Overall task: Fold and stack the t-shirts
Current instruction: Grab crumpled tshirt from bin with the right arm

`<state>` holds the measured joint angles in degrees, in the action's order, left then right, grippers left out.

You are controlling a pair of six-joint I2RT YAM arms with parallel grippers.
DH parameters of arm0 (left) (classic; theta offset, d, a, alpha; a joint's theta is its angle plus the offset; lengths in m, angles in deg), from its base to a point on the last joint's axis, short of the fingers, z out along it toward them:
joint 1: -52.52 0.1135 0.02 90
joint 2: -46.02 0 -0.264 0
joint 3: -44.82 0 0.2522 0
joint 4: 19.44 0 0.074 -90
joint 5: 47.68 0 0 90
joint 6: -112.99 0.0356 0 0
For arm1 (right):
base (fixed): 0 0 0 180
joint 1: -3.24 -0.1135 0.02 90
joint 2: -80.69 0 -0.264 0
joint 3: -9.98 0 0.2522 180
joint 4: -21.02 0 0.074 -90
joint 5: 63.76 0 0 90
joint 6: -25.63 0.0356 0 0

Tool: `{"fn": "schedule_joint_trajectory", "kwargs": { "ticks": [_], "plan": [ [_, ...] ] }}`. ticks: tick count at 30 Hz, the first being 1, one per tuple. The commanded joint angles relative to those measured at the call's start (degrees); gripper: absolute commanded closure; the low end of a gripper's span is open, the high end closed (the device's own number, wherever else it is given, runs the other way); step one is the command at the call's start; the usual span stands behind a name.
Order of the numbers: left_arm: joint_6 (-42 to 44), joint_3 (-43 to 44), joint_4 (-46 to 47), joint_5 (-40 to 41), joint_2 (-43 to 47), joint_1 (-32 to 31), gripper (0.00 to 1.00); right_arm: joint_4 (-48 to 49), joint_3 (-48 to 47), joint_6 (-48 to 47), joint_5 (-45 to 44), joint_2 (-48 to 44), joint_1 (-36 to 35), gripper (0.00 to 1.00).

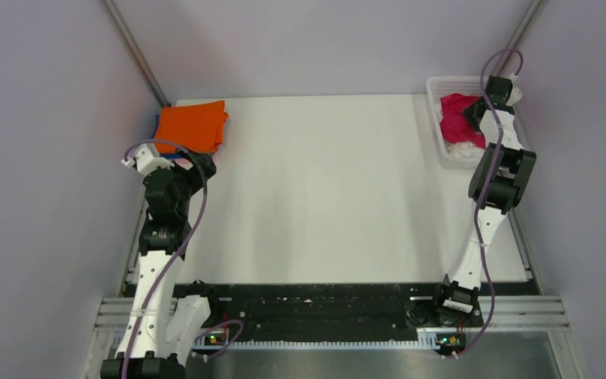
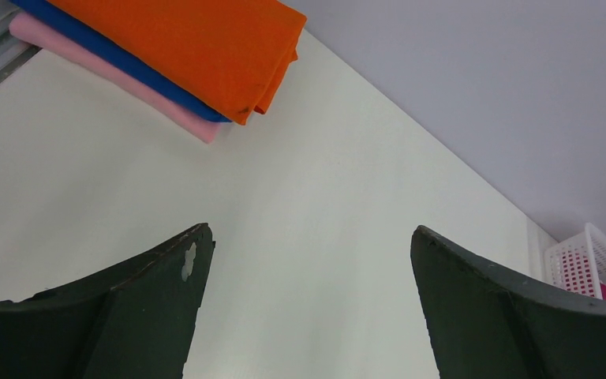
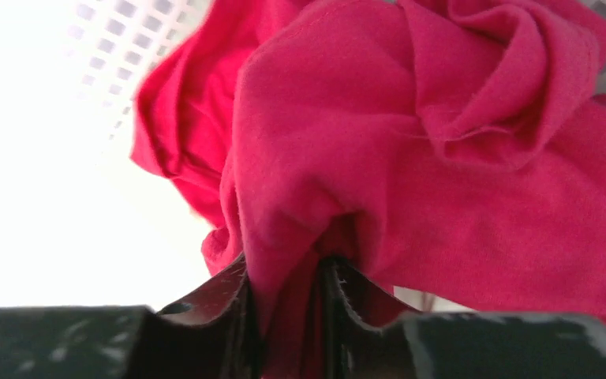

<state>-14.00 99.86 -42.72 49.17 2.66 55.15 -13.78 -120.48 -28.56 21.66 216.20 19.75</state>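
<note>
Pickup step: right tool (image 3: 284,294) pinches the crumpled crimson-magenta cloth t-shirt (image 3: 410,158) in the white lattice basket (image 1: 434,118); left tool (image 2: 308,253) gapes, empty; next, lift it clear onto the counter (image 1: 323,197)

Left gripper (image 2: 309,230) wide — right gripper (image 3: 286,268) tight

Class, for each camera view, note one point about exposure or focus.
Top external: even light, faint soft shadows on the table. Left wrist: the end effector's fingers look dark, the orange t-shirt crisp. Right wrist: the basket side is blown out white; the crimson t-shirt looks slightly soft.
</note>
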Motion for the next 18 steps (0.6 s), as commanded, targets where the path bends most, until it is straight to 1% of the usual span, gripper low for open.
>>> {"fn": "schedule_joint_trajectory", "kwargs": {
  "ticks": [1,4,8,13,16,18],
  "plan": [
    [-0.15,0.54,3.77,0.18,0.31,0.09,0.01,2.92,-7.31,0.4,2.63,-0.65,-0.35,0.81],
    [-0.26,0.73,3.6,-0.39,0.2,0.01,0.01,1.31,-10.89,-1.21,2.98,-2.47,-0.39,0.81],
    [-0.42,0.48,4.1,-1.25,0.59,0.04,0.01,1.12,-12.52,-4.33,5.12,-7.29,-0.41,0.87],
    [-1.12,0.53,5.46,-3.47,1.16,0.09,0.01,1.69,-12.6,-6.64,15.46,-15.13,-1.23,0.92],
    [-1.03,0.67,5.47,-4.79,1.45,0.08,0.01,1.75,-12.66,-9.53,19.38,-20.31,-4.19,0.92],
    [-0.98,1.03,4.62,-5.29,1.59,0.02,0.01,1.1,-12.75,-11.79,20.01,-24.03,-7.06,0.93]
  ]
}}
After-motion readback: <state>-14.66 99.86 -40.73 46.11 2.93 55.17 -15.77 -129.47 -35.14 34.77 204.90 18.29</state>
